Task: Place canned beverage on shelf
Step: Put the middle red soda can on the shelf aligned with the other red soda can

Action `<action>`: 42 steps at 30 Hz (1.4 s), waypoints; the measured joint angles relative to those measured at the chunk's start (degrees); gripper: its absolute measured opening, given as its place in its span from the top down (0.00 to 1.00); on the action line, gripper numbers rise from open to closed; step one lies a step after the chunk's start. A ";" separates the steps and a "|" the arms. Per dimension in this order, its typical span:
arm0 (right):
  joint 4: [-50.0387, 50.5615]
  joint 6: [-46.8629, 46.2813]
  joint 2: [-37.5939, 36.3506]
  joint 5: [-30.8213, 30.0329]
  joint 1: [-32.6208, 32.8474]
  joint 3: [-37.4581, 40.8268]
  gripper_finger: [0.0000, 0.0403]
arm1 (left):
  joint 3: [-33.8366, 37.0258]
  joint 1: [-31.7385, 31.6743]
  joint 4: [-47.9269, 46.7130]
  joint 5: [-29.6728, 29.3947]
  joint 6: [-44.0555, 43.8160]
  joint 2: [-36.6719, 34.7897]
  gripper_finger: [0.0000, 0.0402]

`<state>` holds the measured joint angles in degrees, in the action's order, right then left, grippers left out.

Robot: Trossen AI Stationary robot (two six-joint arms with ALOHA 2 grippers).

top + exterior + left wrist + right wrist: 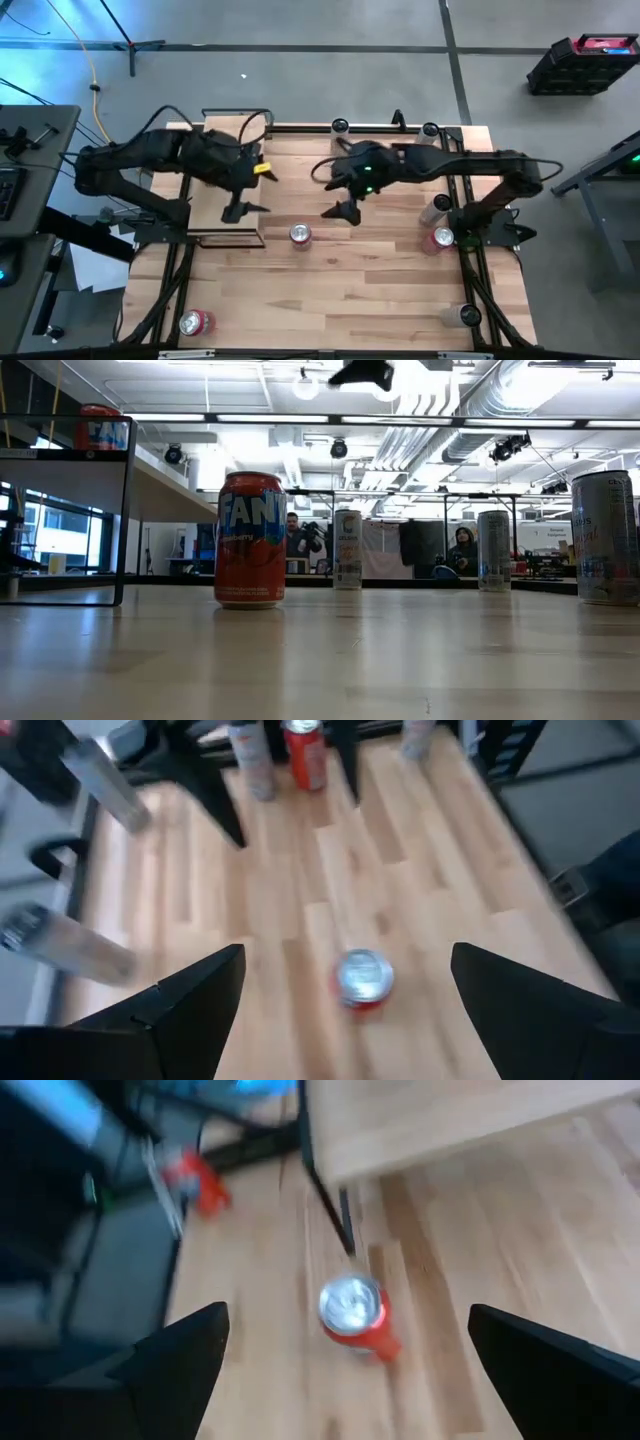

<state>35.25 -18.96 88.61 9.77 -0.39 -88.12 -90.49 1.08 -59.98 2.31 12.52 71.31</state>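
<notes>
Can (300, 234) stands upright just beside shelf (232, 205) edge.

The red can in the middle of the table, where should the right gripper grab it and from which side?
Grip the red can around its round side wall, coming down from above. It stands upright with clear table around it, and the right gripper hangs open just beside it, opposite the shelf.

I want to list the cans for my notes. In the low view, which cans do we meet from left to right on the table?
Red Fanta can → slim white can → silver can → large silver can at the right edge.
</notes>
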 joint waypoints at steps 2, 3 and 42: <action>0.09 -5.20 -2.03 -4.10 2.47 0.00 0.01 | -1.45 -1.28 -0.64 -0.02 3.95 2.71 0.14; 0.00 -7.67 -2.88 -6.46 3.83 -0.01 0.01 | -1.78 -1.82 -0.48 0.07 5.46 4.15 0.14; 0.91 -21.61 -6.07 -37.33 24.38 -0.02 0.01 | -0.22 7.33 -4.17 -9.23 46.27 33.00 0.14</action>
<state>36.16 -40.58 82.54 -27.55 23.99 -88.14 -90.71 8.41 -64.15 -6.92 58.80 104.31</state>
